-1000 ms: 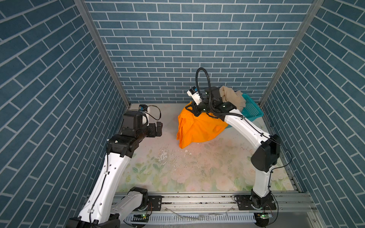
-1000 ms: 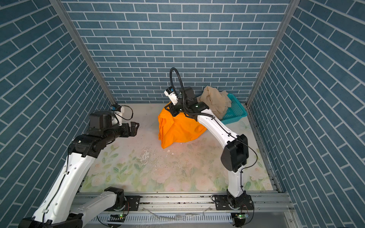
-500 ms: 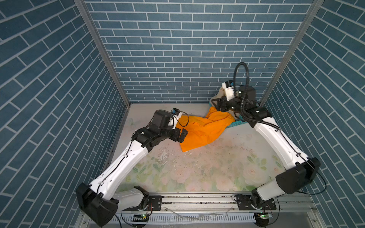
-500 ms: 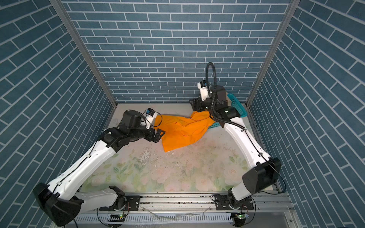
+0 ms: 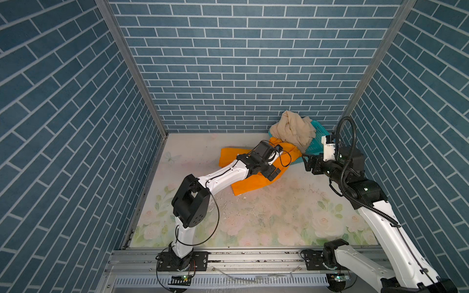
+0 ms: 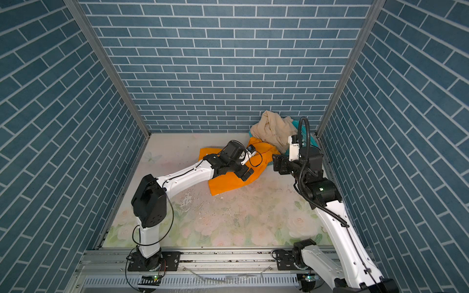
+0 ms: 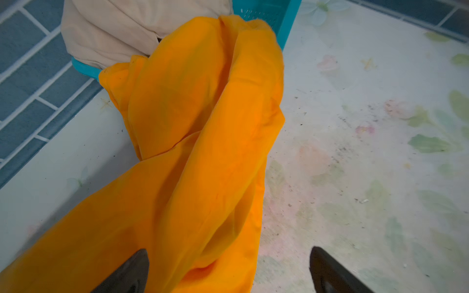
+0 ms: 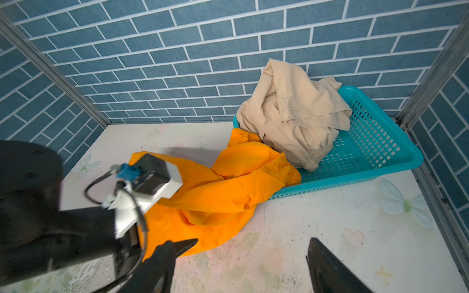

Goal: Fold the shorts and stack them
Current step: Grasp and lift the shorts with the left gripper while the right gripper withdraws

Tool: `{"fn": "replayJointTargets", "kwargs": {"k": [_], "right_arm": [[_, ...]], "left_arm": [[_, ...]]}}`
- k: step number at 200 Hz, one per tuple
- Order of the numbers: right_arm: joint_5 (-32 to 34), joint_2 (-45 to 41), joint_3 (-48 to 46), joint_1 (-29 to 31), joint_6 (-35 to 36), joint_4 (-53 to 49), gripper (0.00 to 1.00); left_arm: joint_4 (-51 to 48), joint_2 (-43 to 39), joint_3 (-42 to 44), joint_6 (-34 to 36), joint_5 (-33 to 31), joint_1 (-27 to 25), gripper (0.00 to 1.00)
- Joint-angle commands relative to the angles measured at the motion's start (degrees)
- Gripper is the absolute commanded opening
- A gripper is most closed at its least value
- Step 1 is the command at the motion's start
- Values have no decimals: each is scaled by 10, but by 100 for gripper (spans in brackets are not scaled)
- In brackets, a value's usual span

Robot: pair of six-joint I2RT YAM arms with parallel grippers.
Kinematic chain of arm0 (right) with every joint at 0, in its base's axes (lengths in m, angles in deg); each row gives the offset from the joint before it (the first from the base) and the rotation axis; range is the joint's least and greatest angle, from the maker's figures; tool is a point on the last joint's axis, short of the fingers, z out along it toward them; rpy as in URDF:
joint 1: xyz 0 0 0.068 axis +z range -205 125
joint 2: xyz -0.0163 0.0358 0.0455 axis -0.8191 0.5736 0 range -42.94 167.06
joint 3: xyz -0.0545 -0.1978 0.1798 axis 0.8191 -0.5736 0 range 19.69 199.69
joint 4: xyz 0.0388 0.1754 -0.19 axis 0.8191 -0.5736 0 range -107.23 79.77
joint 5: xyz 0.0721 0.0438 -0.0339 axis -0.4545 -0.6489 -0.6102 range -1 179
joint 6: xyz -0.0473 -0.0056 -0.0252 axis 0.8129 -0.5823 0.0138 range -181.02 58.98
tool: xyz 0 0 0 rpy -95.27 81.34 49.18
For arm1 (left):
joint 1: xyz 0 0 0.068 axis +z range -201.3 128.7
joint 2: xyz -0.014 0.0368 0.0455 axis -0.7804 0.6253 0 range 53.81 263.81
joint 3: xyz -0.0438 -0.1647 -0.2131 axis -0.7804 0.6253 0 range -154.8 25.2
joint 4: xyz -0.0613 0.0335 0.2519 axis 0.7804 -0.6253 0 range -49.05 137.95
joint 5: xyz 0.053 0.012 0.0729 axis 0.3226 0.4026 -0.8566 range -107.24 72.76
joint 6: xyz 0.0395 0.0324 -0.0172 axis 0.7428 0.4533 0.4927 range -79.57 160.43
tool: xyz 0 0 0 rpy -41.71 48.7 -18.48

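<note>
The orange shorts (image 5: 250,186) (image 6: 228,186) lie crumpled on the table at the back. One end of them is draped over the corner of the teal basket (image 8: 375,152). The beige shorts (image 5: 291,129) (image 8: 291,114) are heaped in that basket. My left gripper (image 5: 272,173) (image 7: 228,251) hovers open over the orange shorts (image 7: 203,152), one finger above the cloth and the other above bare table. My right gripper (image 5: 308,165) (image 8: 253,239) is open and empty, just right of the orange shorts (image 8: 228,192) and in front of the basket.
Blue brick walls (image 5: 253,76) close in on three sides, with the basket (image 5: 317,142) in the back right corner. White crumbs (image 5: 228,203) dot the floral table (image 5: 279,228). A metal rail (image 5: 241,258) runs along the front edge.
My right gripper opened, let go of the orange shorts and drew back to the right. The shorts dropped crumpled onto the table. My left arm reached across over them.
</note>
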Motion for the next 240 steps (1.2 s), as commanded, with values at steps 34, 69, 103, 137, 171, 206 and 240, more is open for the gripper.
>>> {"fn": "replayJointTargets", "kwargs": {"k": [34, 69, 103, 137, 171, 206, 240], "right_arm": [[-5, -28, -23, -5, -26, -6, 82], [1, -27, -26, -8, -19, -5, 82], [-14, -8, -13, -13, 1, -18, 84], [-86, 8, 2, -16, 13, -8, 84], [-113, 29, 20, -16, 27, -10, 84], [-144, 66, 23, -16, 42, -7, 84], [-161, 115, 7, -14, 33, -4, 84]], "left_arm": [[-17, 128, -141, 32, -26, 13, 83], [-76, 152, -201, 14, -19, 27, 0], [-117, 66, -200, 15, 23, 35, 0], [-221, -45, -223, 18, 25, 38, 0], [-299, -157, -196, 12, -9, 49, 0], [-326, -226, -109, -26, 13, 115, 2], [-247, -245, 64, -71, 18, 187, 19]]}}
